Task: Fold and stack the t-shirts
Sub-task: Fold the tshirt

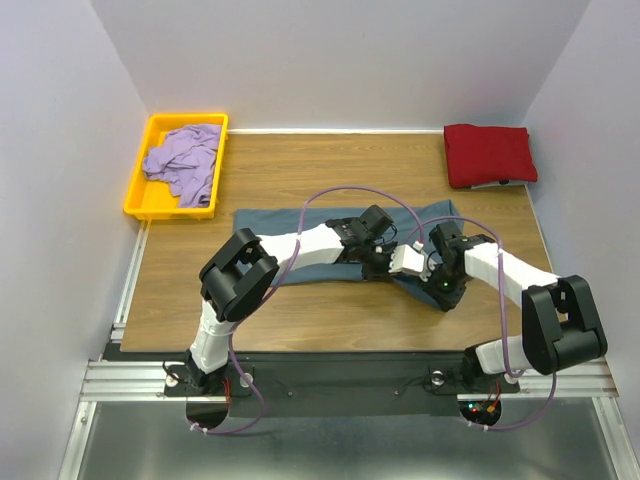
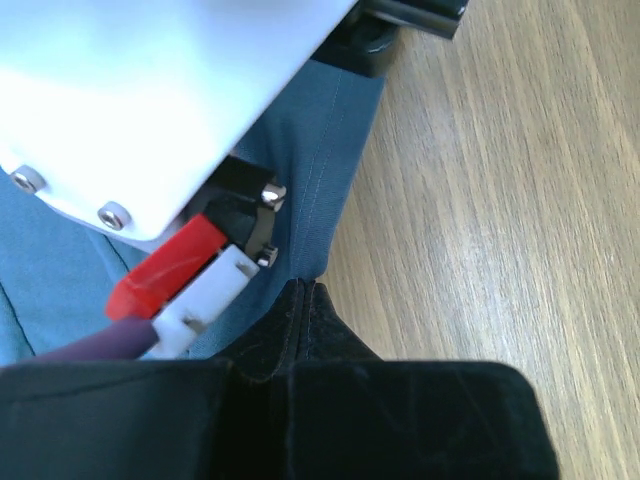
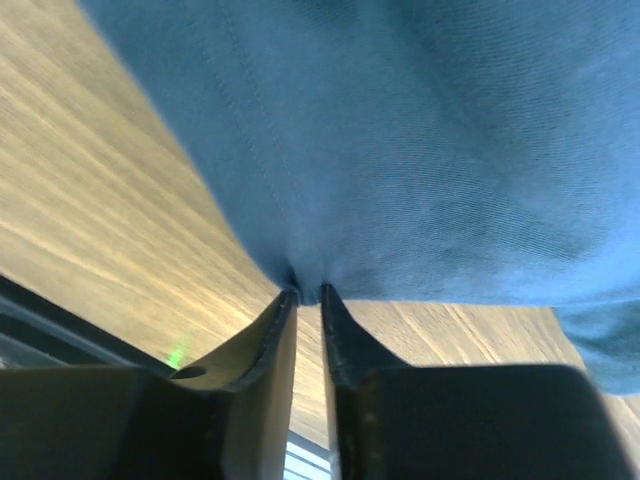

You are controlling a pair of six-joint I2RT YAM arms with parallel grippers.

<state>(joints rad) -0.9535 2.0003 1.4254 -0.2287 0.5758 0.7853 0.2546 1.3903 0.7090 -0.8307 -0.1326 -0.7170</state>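
Slate blue-grey cotton lies across the middle of the wooden worktop (image 1: 330,170): the slate blue-grey t-shirt (image 1: 290,222) is spread in a long band from left to right, and both arms reach in over its right half.

The left claw (image 2: 303,290) has its jaws pressed together on the shirt's stitched edge, right where the cloth meets bare wood. In its wrist view, part of the other arm's white housing with a red plug hangs just above the cloth.

The right claw (image 3: 305,292) is pinched on a small fold at the shirt's edge. Its two fingers stand almost touching, with the fabric gathered between the tips and draping away above them. Wood grain shows on both sides of the cloth.

At the far right corner sits the dark red t-shirt (image 1: 489,154), folded into a neat square, well apart from the arms. At the far left, the pale lavender t-shirt (image 1: 185,160) lies crumpled inside the yellow tray (image 1: 140,190), which is set at the worktop's left edge.
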